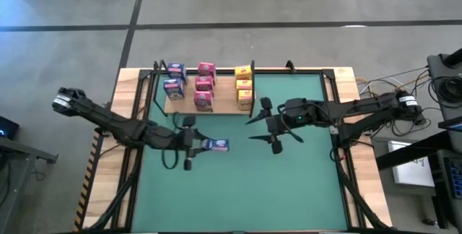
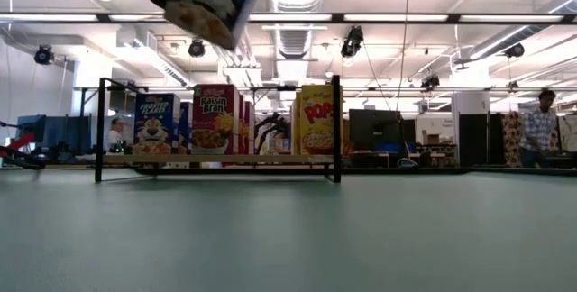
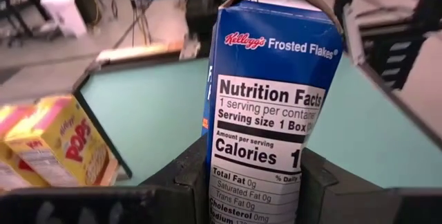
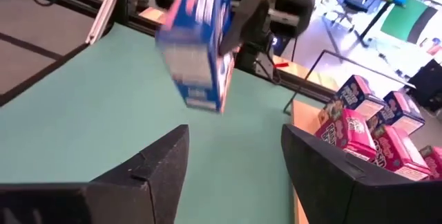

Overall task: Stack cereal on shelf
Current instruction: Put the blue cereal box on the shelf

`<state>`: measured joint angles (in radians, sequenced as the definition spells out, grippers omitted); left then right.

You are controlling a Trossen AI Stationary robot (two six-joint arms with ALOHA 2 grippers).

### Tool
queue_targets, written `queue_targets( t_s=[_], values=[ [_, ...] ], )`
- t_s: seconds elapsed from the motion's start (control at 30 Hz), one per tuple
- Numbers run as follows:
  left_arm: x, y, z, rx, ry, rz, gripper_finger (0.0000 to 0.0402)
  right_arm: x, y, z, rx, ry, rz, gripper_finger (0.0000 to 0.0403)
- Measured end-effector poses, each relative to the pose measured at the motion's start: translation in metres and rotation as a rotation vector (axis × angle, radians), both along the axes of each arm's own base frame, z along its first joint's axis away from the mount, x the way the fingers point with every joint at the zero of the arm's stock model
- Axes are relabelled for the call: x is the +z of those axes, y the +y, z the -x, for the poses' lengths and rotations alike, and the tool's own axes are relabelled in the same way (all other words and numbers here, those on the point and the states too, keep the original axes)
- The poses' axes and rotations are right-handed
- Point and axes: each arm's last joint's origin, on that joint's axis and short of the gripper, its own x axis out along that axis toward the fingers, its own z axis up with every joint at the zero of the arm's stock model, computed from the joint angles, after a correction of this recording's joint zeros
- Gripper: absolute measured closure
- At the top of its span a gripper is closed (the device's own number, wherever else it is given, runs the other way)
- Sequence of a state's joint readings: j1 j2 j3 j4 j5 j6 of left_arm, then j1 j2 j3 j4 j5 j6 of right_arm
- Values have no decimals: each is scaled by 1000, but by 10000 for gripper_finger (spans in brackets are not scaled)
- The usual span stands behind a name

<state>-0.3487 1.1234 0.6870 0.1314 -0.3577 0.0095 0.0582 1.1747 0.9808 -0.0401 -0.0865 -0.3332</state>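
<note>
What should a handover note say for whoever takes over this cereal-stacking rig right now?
Left gripper: shut on the blue Frosted Flakes box, lifted over the green mat, in front of the shelf.
Right gripper: open, holding nothing, over the mat just off the shelf's right end.
Shelf: eight boxes on it: two blue, three pink, three yellow.
Done: pink and yellow rows look complete.
Left: set the held blue box in the blue row, probably its open front spot.
</note>
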Motion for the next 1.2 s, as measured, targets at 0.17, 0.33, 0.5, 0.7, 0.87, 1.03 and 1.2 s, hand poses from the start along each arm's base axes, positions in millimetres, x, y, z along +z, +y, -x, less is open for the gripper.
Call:
queue_targets(
  t_s=[0.17, 0.33, 0.5, 0.7, 0.87, 1.03, 1.2],
  values=[
    [-4, 5, 22, -18, -88, 11, 290, -28, 0, 2, 4, -48, 7, 184],
    [-15, 11, 38, -20, -174, 25, 290, -39, -1, -1, -1, -183, 33, 184],
    [-13, 17, 50, 10, -223, -17, 290, -44, -1, -14, -13, -220, -4, 184],
    [4, 26, 65, 129, -312, -42, 290, -46, -5, -41, -34, -223, -27, 184],
    [11, 32, 73, 233, -343, -40, 290, -39, -14, -60, -54, -240, 18, 184],
    [11, 33, 75, 239, -339, -33, 290, -27, -25, -70, -80, -255, 42, 184],
    [10, 32, 73, 239, -330, -29, 290, -26, -27, -71, -49, -247, 26, 184]
  ],
)
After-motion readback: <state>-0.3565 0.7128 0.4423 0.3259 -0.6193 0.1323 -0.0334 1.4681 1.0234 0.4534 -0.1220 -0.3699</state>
